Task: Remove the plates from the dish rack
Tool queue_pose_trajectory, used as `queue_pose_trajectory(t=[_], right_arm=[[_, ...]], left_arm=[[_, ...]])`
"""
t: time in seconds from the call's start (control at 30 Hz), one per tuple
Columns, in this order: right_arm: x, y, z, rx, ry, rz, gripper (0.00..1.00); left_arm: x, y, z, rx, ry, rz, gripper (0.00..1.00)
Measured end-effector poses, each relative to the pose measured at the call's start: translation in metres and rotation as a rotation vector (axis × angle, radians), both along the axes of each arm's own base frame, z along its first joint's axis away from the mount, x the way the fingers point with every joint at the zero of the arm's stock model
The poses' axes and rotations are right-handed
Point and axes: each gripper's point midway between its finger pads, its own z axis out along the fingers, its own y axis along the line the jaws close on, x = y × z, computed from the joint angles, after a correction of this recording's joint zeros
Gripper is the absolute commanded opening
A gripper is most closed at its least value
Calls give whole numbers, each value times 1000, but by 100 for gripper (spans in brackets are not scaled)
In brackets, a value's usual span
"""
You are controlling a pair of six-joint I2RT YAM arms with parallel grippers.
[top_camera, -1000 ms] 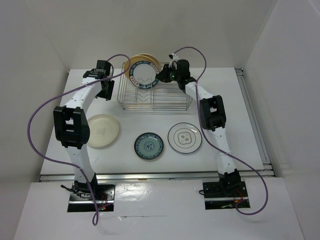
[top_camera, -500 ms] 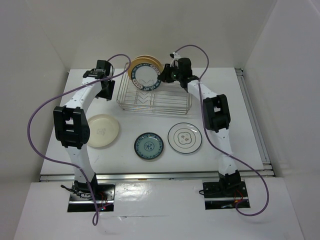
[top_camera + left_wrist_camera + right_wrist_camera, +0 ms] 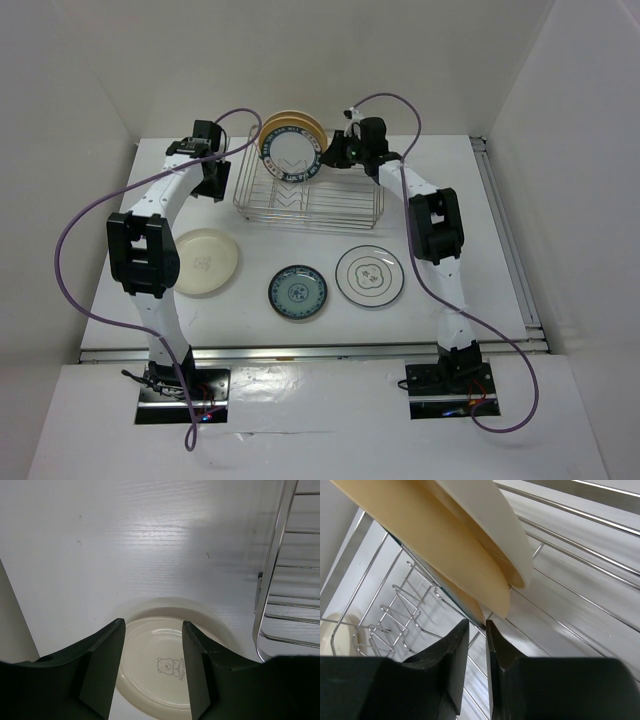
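One white bench (image 3: 460, 220) carries everything, with the two arms bolted at its near edge. The left arm (image 3: 140, 255) reaches up the left side and the right arm (image 3: 435, 225) up the right, both ending beside the dish rack (image 3: 345, 200), which sits at the back middle of the bench.

Two large tan plates (image 3: 290, 122) stand on edge at the far end of the rack, leaning together. Just in front of them stands the dark-blue-rimmed plate (image 3: 290, 155), its white face turned toward the near edge.

Three plates lie flat on the bench in front of the rack, apart from one another. The cream plate (image 3: 205, 262) is on the left and has a small bear mark (image 3: 170, 666) at its centre. The white plate with a thin black ring (image 3: 370, 276) is on the right. The small blue-patterned plate (image 3: 298, 293) lies between them, a little nearer the arm bases.

The right jaws are at the right rim of the dark-blue-rimmed plate, inside the rack. In the right wrist view they stand almost together, but not closed on that thin rim. The left jaws hang just left of the rack's side wall, above the bench and the far edge of the cream plate. They stand well apart, with nothing between them.
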Motion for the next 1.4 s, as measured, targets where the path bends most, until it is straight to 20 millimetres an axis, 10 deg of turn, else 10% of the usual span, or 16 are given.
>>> queue_pose_trajectory(t=[0.4,0.67,1.0,1.4], right_arm=[[1,12,28,112,-24,41,36],[2,20,10,154,22,64,49],[9,16,-12,113,17,36,0],[0,13,3,16,-76,2,0]], left_arm=[[-2,0,-1,0,7,0,62],[-2,0,0,1,6,0,62],[-2,0,0,1,6,0,62],[-2,0,-1,0,6,0,62]])
